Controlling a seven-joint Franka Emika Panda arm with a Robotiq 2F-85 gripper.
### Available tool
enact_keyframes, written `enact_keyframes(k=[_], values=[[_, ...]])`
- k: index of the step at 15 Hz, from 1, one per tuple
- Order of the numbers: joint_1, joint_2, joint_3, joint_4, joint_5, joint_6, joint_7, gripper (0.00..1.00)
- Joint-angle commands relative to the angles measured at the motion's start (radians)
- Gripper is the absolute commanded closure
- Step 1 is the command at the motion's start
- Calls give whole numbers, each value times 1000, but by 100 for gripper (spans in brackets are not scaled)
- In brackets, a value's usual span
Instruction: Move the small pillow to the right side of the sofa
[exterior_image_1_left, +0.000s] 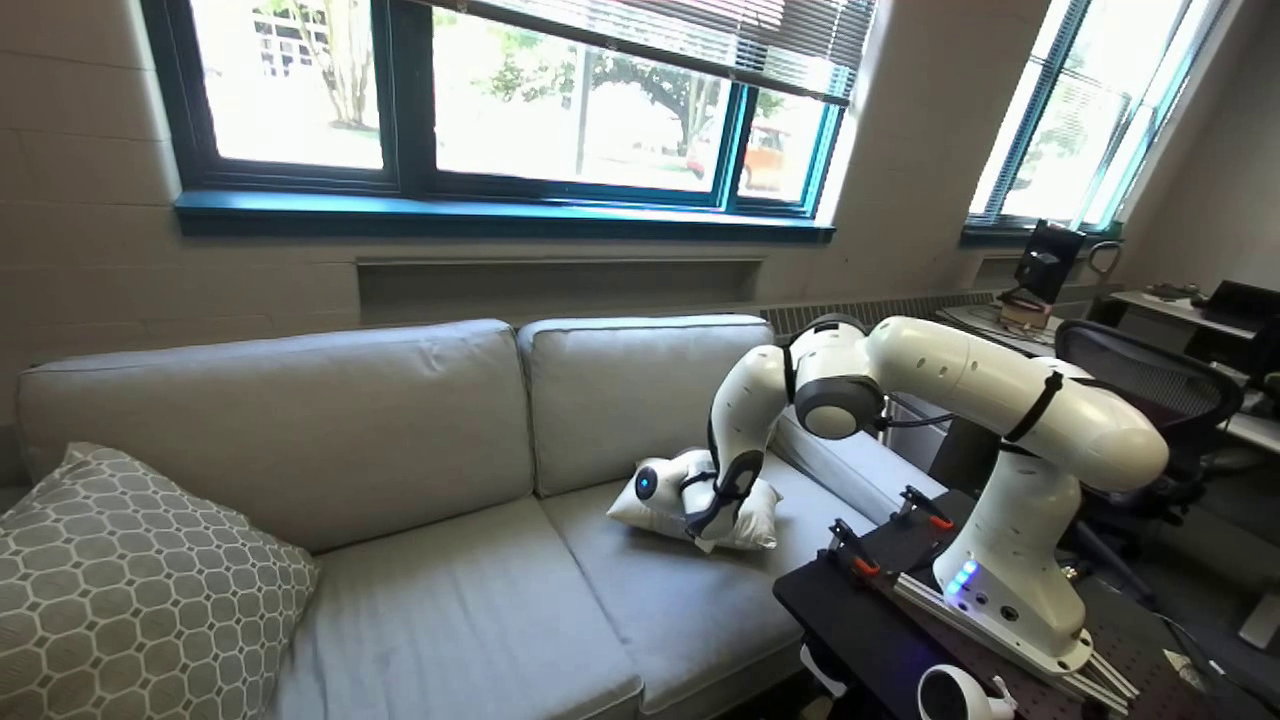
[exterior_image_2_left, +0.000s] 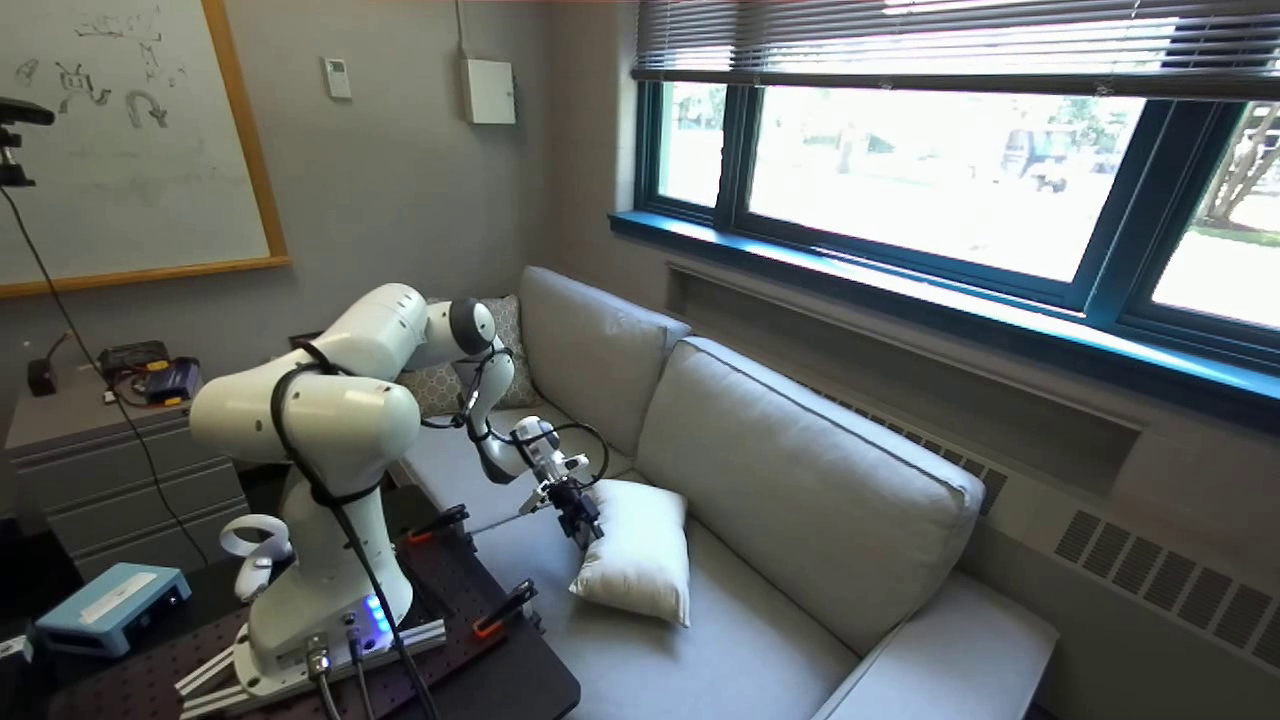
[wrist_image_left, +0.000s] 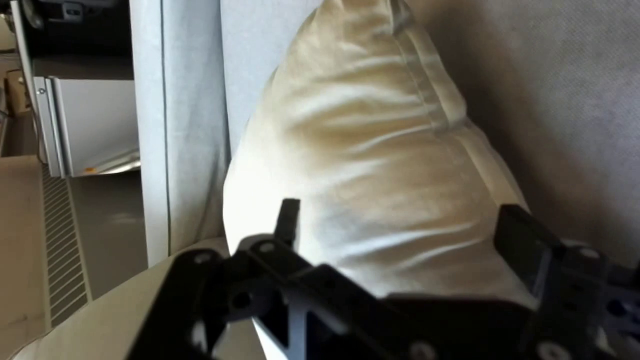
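The small pillow (exterior_image_1_left: 762, 515), white and puffy, lies on the sofa (exterior_image_1_left: 430, 600), on the seat section closer to the robot base. An exterior view shows the same pillow (exterior_image_2_left: 640, 555) slightly tilted, with my gripper (exterior_image_2_left: 583, 530) pointing down at its near side. Seen from the wrist, creased pillow fabric (wrist_image_left: 360, 150) fills the space ahead of and between the jaws. My gripper (wrist_image_left: 401, 212) is open wide; one finger stands over the bright fabric, the other beside the seamed edge. Whether the fingertips press on the cloth is not clear.
A larger lattice-patterned cushion (exterior_image_1_left: 150, 590) occupies the sofa's far end. Back cushions (exterior_image_2_left: 800, 490) rise behind the pillow, and a padded sofa arm (exterior_image_2_left: 960, 650) closes the near end. The robot's black table (exterior_image_1_left: 850, 600), with orange-tipped clamps, stands against the sofa front.
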Motion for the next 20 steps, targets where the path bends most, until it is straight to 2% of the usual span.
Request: enact_keyframes(k=[1, 4, 5, 6, 10, 14, 15, 18, 20], values=[[22, 81, -28, 86, -55, -14, 62, 0], [0, 150, -39, 167, -86, -15, 42, 0], [-31, 89, -6, 108, -187, -12, 72, 6], [-45, 100, -2, 125, -236, -18, 67, 25], [-129, 93, 42, 153, -452, -53, 95, 57], [-203, 84, 76, 168, -534, -69, 103, 85], [-225, 83, 87, 176, -544, -76, 102, 90], [-294, 81, 131, 204, -551, -106, 72, 95], [-325, 77, 149, 225, -471, -93, 7, 94]])
